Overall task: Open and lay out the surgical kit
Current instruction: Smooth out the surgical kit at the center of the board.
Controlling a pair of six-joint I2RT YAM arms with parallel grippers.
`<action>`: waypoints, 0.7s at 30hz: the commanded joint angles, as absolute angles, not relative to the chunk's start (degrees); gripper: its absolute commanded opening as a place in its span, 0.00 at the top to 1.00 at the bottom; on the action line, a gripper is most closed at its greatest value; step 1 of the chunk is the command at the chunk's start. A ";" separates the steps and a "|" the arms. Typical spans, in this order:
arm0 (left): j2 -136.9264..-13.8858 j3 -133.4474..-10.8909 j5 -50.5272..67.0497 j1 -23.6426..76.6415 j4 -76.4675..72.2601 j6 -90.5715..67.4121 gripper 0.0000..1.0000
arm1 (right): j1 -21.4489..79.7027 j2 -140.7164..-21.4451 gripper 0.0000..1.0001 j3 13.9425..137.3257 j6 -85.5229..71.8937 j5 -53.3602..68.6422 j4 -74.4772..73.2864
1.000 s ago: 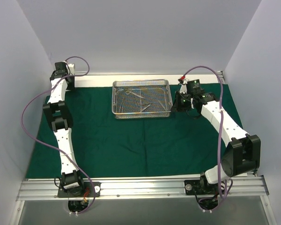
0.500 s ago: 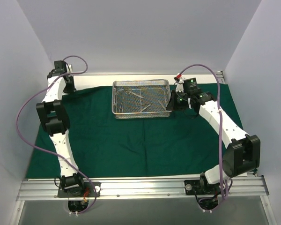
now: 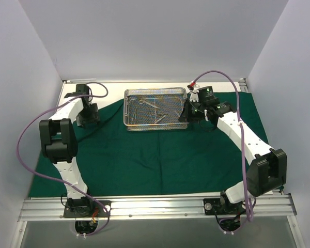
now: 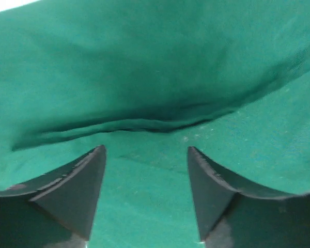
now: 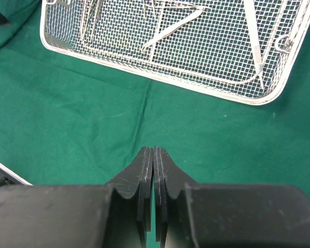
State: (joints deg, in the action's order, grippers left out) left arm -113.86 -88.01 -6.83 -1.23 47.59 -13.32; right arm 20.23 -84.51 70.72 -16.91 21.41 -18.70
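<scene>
The dark green cloth [image 3: 144, 155] was seen to be spread almost flat. So the step in hand was judged to be the smoothing of its far left corner, where a fold [image 4: 124, 124] was raised. This would best be done with a low, slow pull toward the far left. That way the mesh tray [image 3: 156, 92] would not be dragged along. The left gripper [image 4: 146, 152] was held just over that fold, its fingers [image 4: 77, 191] apart and nothing between them. The right gripper [image 5: 153, 151] was pressed together on nothing, over the cloth just beside the tray's right end.

The kit was found on the table [image 3: 103, 90], with the tray toward the far middle. The cloth was wide and soft, and a few creases were seen in it. The tray was silver and made of little wire squares. Thin steel tools [image 5: 170, 28] were laid loose inside it, some crossed over others.
</scene>
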 commanded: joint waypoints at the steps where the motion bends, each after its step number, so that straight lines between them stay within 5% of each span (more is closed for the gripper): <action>1: -108.72 -92.43 -10.62 -4.04 45.61 -14.68 0.26 | 19.51 -82.62 1.00 70.75 -17.49 22.50 -17.67; 9: -116.45 -103.54 -17.04 -6.94 58.87 -17.39 0.22 | 19.69 -83.50 1.00 71.72 -17.49 23.38 -17.67; 21: -111.35 -90.09 -10.02 -16.34 57.30 -20.56 0.14 | 20.92 -83.67 1.00 72.33 -16.44 22.76 -17.93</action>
